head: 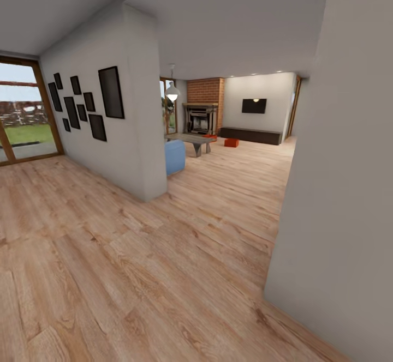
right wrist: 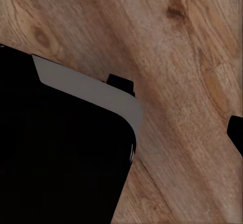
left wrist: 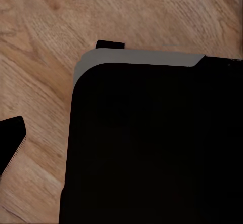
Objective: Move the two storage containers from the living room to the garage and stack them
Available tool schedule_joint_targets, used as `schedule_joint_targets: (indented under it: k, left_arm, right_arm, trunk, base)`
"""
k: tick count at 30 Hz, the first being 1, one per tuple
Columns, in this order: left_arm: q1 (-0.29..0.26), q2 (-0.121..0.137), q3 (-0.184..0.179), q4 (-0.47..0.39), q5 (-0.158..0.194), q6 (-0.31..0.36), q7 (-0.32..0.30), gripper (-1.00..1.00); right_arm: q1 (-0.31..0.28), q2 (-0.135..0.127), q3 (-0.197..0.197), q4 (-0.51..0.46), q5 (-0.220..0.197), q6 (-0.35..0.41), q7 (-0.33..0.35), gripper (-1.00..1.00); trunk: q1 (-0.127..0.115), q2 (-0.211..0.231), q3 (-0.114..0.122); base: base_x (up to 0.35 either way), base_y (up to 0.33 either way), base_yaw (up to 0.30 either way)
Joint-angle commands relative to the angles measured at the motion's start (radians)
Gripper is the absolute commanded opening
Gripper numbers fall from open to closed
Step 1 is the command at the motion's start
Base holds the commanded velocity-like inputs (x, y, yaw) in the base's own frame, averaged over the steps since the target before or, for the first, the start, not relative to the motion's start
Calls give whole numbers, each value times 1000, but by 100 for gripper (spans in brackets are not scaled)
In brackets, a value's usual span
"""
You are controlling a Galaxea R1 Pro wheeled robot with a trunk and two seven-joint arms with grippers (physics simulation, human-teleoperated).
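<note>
Well, both storage containers sat far ahead on the living room's wood floor, one by the low cabinet, one near the fireplace. Neither arm looked nearer; the pincers' opening couldn't be told.

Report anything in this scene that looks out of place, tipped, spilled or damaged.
Nothing looks damaged or spilled. The only odd items are two orange-red storage containers on the wood-plank floor of the far living room: one out in the open before the dark low cabinet, the other beside the coffee table near the brick fireplace.
</note>
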Motion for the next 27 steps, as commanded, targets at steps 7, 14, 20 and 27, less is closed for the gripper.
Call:
schedule_joint_targets:
  k: [7, 14, 20, 27]
  left_arm:
    - [0, 0, 2, 0, 9, -3, -1, 100]
    - [0, 0, 2, 0, 9, -4, -1, 100]
    - [0, 0, 2, 0, 9, -3, -1, 100]
    - [0, 0, 1, 0, 9, -3, -1, 100]
  right_arm:
    - [-1, 1, 9, 2, -9, -4, -1, 100]
    - [-1, 0, 8, 2, -10, -4, 0, 100]
    - [-1, -1, 9, 2, -10, -4, 1, 100]
    - [-1, -1, 9, 2, -9, -4, 0, 100]
  trunk:
    - [1, 0, -1]
    - [1, 0, -1]
    - [1, 0, -1]
    - [1, 0, -1]
  base:
    - [323, 0, 165]
    - [323, 0, 200]
    - [323, 0, 12]
    - [323, 0, 1]
